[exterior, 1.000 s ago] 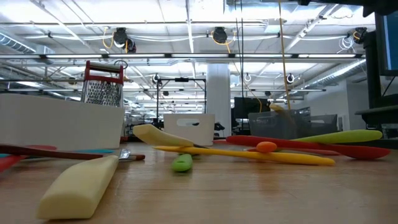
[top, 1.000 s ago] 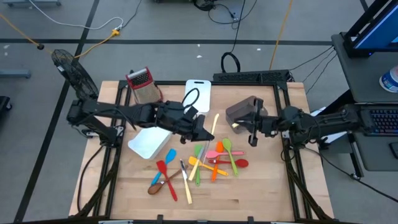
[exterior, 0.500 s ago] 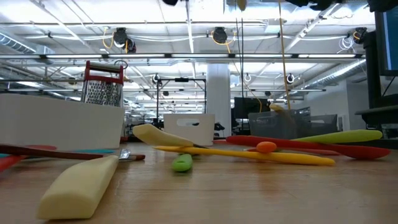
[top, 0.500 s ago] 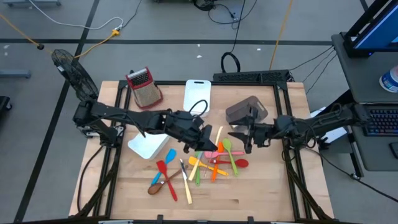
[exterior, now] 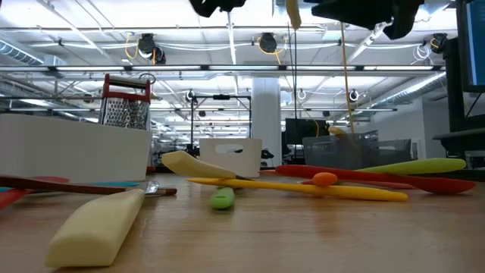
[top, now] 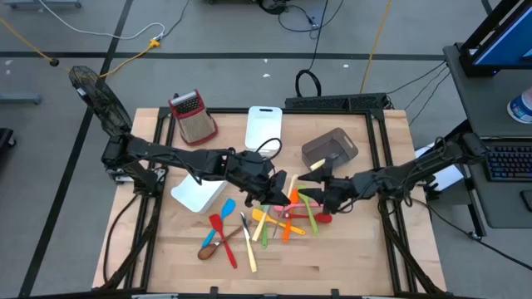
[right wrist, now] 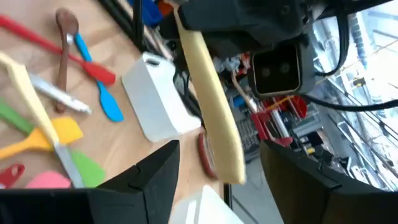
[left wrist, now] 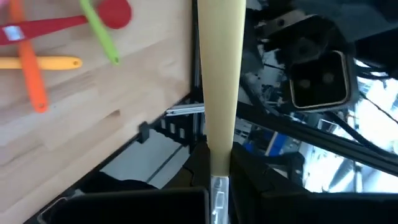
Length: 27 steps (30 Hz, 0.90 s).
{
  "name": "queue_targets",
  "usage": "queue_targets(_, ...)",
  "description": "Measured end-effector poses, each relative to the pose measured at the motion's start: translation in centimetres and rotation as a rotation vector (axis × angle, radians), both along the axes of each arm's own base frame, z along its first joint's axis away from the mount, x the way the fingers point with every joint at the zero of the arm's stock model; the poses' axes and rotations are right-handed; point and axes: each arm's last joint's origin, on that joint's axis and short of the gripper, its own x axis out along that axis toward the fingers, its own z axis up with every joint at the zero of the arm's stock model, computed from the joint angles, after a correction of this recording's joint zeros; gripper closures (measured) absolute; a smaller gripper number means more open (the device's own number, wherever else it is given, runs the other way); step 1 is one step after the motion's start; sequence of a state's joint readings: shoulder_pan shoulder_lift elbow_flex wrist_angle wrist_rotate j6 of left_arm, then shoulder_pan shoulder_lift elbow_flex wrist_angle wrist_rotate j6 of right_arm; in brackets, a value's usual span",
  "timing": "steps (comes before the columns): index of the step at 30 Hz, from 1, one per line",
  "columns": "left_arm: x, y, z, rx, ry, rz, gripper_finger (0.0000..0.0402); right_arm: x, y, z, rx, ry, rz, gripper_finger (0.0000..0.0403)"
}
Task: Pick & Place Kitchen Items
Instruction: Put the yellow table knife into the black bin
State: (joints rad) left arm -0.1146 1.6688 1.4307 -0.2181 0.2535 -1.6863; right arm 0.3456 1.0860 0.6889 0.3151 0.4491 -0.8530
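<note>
1. My left pincer [top: 283, 184] was clamped shut on the metal end of a cream-handled utensil [left wrist: 219, 81], whose handle stuck straight out past my fingers, lifted clear above the tabletop [top: 349, 249].
2. My right pincer [top: 309, 193] hung just beside it, fingers [right wrist: 155, 171] spread wide with nothing between them. From its own wrist view the cream handle lay just ahead of the open gap, not yet inside it.
3. I judged this to be a hand-over in mid-air: one piece picked, the other arm come to receive it. The next move called for my right pincer to ease forward around the handle, close, and only then for my left to let go. A slip there would drop the piece back among the others.
4. Below both pincers lay the rest of the utensils [top: 278, 218] in a loose heap on the tabletop: red, orange, green, yellow, blue and pink.
5. Further out, a white bin [top: 199, 189] lay under my left arm, a grey bin [top: 331, 148] near my right, and a grater [top: 193, 116] at the far side.
</note>
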Motion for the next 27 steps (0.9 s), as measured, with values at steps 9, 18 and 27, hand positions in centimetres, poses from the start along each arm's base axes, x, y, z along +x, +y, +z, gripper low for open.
queue_targets(9,-0.6,-0.5,-1.5,0.085,0.136,0.019,0.0383,1.5,0.5,-0.1,-0.030,0.077,-0.024,0.0183)
queue_targets(18,0.0,-1.7,-3.1,0.130,0.178,0.016,0.0383,3.0,0.8,-1.9,-0.074,0.180,-0.031,0.0183)
queue_targets(27,1.3,-3.1,-5.3,0.116,0.196,-0.001,0.0383,3.7,1.1,-3.4,-0.143,0.248,-0.014,0.0183)
